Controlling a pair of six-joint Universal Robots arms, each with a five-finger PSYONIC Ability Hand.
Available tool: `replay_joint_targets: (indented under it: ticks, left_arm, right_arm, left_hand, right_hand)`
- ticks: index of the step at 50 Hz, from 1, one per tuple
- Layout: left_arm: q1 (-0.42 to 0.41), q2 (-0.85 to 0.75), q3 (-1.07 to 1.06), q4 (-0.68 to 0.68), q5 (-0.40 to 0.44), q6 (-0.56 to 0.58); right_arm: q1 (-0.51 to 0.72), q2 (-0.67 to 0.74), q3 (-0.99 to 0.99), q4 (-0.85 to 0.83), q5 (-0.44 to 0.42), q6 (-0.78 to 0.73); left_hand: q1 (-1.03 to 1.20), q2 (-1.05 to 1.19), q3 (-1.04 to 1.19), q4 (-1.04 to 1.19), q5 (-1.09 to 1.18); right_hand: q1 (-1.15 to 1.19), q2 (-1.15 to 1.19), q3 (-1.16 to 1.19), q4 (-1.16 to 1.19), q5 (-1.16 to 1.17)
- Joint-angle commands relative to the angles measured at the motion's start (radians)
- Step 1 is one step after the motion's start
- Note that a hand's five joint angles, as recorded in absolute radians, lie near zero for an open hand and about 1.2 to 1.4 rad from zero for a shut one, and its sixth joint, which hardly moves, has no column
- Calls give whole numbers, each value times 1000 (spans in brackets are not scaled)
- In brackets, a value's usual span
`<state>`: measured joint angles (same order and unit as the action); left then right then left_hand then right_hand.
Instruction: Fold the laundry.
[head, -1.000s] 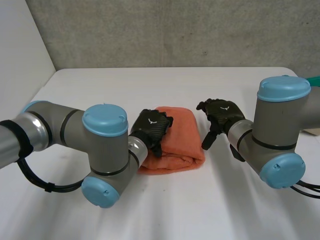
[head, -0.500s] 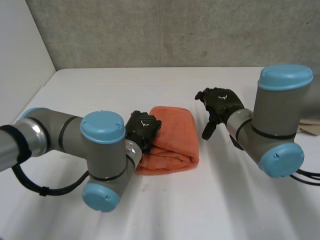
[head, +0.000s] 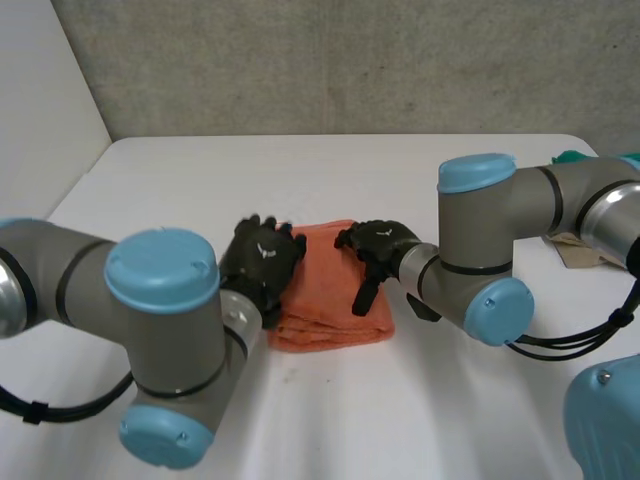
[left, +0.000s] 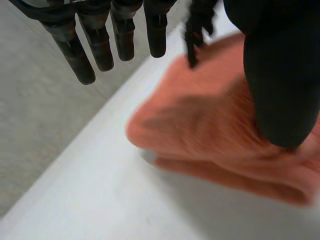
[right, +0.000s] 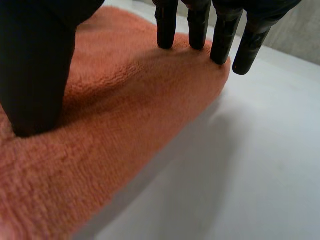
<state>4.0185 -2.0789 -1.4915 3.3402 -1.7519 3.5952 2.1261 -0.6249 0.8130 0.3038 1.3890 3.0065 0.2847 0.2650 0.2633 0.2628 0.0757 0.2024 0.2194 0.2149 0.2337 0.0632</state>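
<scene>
An orange towel (head: 335, 300) lies folded into a thick pad on the white table (head: 350, 170). My left hand (head: 262, 262) is at the towel's left edge. In the left wrist view its fingers (left: 100, 45) are straight and reach past the towel (left: 200, 130), while its thumb (left: 280, 75) rests on the cloth. My right hand (head: 378, 245) lies on the towel's top right part. In the right wrist view its straight fingers (right: 200, 25) touch the far rounded edge of the towel (right: 125, 115) and its thumb (right: 35, 75) presses on the cloth. Neither hand pinches the towel.
A green item (head: 575, 157) and a beige piece (head: 580, 250) lie at the table's far right, behind my right arm. A grey wall (head: 350, 60) stands along the table's back edge. Bare table lies in front of the towel.
My right hand has swung left from beside the towel onto its top. My left hand slid back to the towel's left edge and straightened its fingers. The towel shifted slightly left.
</scene>
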Motion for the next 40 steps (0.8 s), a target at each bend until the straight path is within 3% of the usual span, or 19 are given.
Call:
replay_joint_targets:
  ticks: [1, 13, 23, 34, 40]
  left_arm:
    - [39, -13, 123, 21, 9, -13]
    - [56, -247, 231, -80, 35, -15]
    - [73, -205, 220, -100, 97, -16]
    - [88, -213, 204, -166, 95, -12]
    - [100, -86, 211, -165, 106, -20]
  right_arm:
    - [0, -2, 20, -3, 10, -21]
    - [6, -41, 80, -14, 8, -44]
    - [15, -52, 103, -20, 50, -55]
    - [23, -159, 205, -89, 79, -136]
    - [29, -245, 278, -141, 94, -170]
  left_hand:
    - [-33, -13, -12, -11, 1]
    - [-18, 1, 3, 4, 16]
    - [-10, 10, 12, 12, 25]
    - [-12, 7, 9, 9, 22]
    - [-18, 1, 3, 4, 16]
  right_hand:
    - [-28, -45, -40, -59, -63]
    - [-28, -45, -40, -59, -63]
    - [-28, -45, -40, -59, -63]
    - [-28, -45, -40, -59, -63]
    - [-28, -45, -40, -59, -63]
